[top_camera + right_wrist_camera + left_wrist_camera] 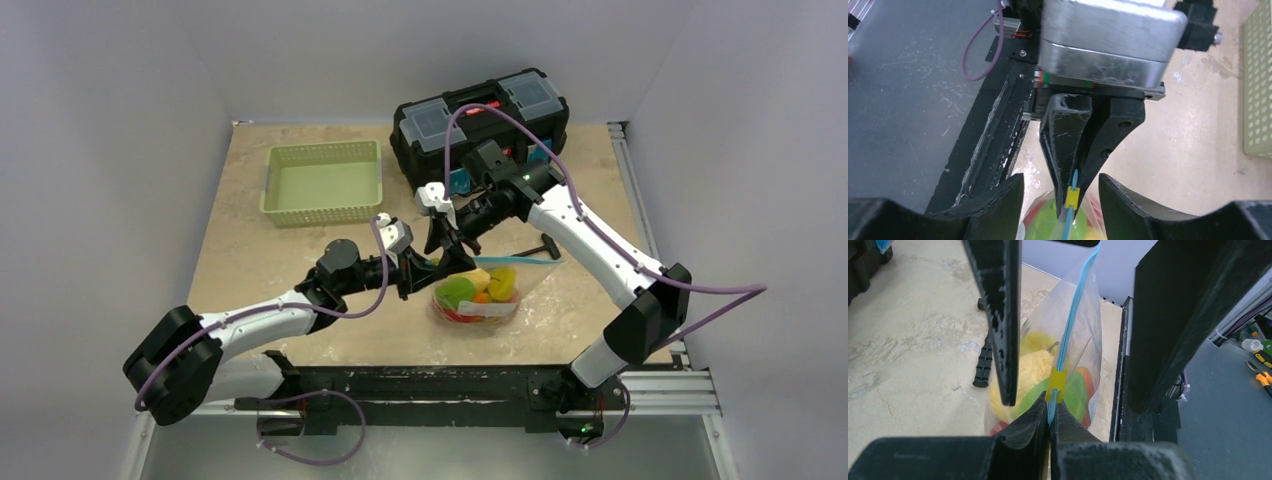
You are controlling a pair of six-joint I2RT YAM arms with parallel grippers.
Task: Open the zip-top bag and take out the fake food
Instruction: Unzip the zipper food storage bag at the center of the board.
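Note:
The zip-top bag (478, 300) stands upright on the table, held by its top edge. Inside it is the fake food (480, 288): yellow, green, orange and red pieces, also seen in the left wrist view (1030, 367). My left gripper (1050, 406) is shut on the end of the teal zip strip (1073, 320), just behind the yellow slider (1056, 385). In the top view it sits at the bag's left (420, 265). My right gripper (1060, 176) is open, its fingers (1003, 315) on either side of the strip near the slider (1073, 198), not touching it.
A green basket (322, 182) sits at the back left. A black toolbox (480, 115) stands at the back right. A black hammer (983, 365) lies on the table behind the bag. The black base rail (450, 385) runs along the near edge.

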